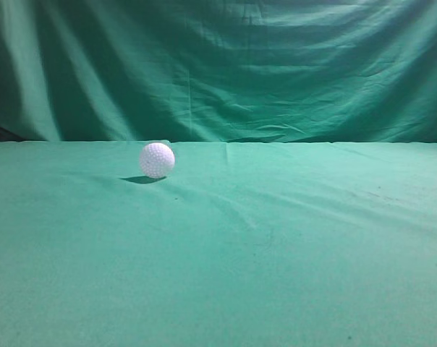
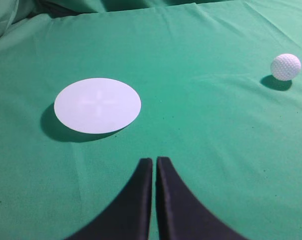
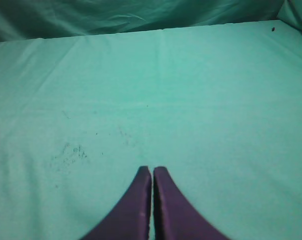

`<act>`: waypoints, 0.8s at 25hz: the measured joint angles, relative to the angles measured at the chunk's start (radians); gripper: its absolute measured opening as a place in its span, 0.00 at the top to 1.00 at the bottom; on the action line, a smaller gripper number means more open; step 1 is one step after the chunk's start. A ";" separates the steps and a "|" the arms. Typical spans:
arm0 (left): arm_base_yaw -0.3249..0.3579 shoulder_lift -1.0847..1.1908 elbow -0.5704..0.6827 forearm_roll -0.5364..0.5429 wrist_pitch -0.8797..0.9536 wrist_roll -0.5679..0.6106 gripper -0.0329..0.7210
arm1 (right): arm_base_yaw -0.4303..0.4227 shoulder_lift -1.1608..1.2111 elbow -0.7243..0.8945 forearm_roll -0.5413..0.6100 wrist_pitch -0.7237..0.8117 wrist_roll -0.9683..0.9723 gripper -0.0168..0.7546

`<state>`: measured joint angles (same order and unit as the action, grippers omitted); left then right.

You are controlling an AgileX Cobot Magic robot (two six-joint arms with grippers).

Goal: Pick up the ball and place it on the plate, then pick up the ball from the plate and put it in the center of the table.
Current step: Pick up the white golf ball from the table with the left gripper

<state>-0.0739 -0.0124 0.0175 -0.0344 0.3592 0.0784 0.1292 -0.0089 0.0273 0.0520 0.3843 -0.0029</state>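
Observation:
The white dimpled ball (image 1: 157, 160) rests on the green cloth table (image 1: 276, 238), left of the middle and toward the back. It also shows in the left wrist view (image 2: 285, 66) at the far right. A flat white round plate (image 2: 97, 105) lies on the cloth to the left of the ball in the left wrist view; it does not show in the exterior view. My left gripper (image 2: 154, 160) is shut and empty, a little in front of the plate. My right gripper (image 3: 151, 169) is shut and empty over bare cloth. Neither arm shows in the exterior view.
A draped green cloth backdrop (image 1: 226, 65) hangs behind the table's far edge. The cloth has faint dark specks (image 3: 71, 152) in the right wrist view and slight wrinkles.

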 joint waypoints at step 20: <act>0.000 0.000 0.004 -0.011 -0.032 -0.002 0.96 | 0.000 0.000 0.000 0.000 0.000 0.000 0.98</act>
<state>-0.0739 -0.0124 0.0218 -0.0457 0.3271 0.0762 0.1292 -0.0089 0.0273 0.0520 0.3843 -0.0029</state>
